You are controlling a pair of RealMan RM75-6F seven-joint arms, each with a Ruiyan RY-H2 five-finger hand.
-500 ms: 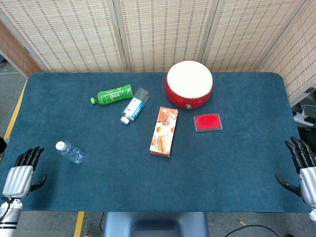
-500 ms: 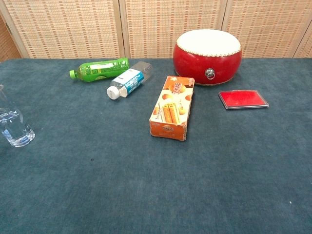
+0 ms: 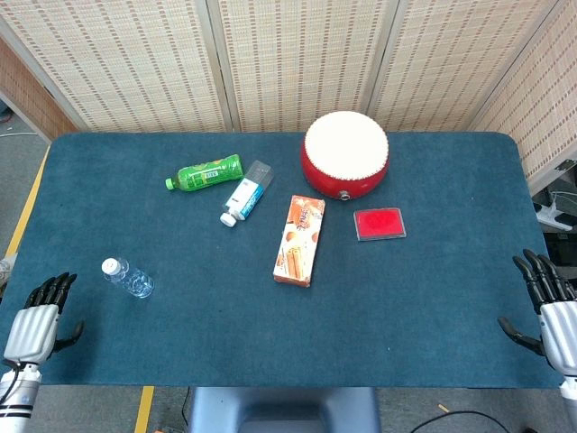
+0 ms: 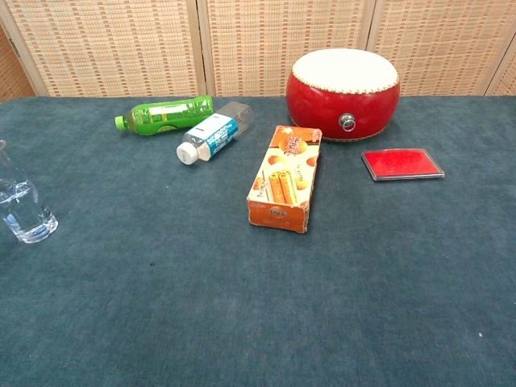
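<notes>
My left hand (image 3: 36, 320) hangs at the table's near left corner, fingers apart, holding nothing. Nearest to it stands a small clear water bottle (image 3: 127, 278) (image 4: 22, 210). My right hand (image 3: 548, 305) is at the near right edge, fingers spread and empty. Neither hand shows in the chest view. On the blue table (image 3: 406, 298) an orange biscuit box (image 3: 299, 240) (image 4: 285, 177) lies in the middle. A red drum with a white skin (image 3: 345, 154) (image 4: 343, 82) stands behind it. A flat red case (image 3: 380, 223) (image 4: 401, 163) lies right of the box.
A green bottle (image 3: 205, 172) (image 4: 164, 113) and a clear bottle with a blue label (image 3: 247, 192) (image 4: 213, 132) lie on their sides at the back left. Woven folding screens (image 3: 288, 54) stand behind the table.
Both hands have sunk slightly lower and drawn back toward the table's near edge. The objects have not moved.
</notes>
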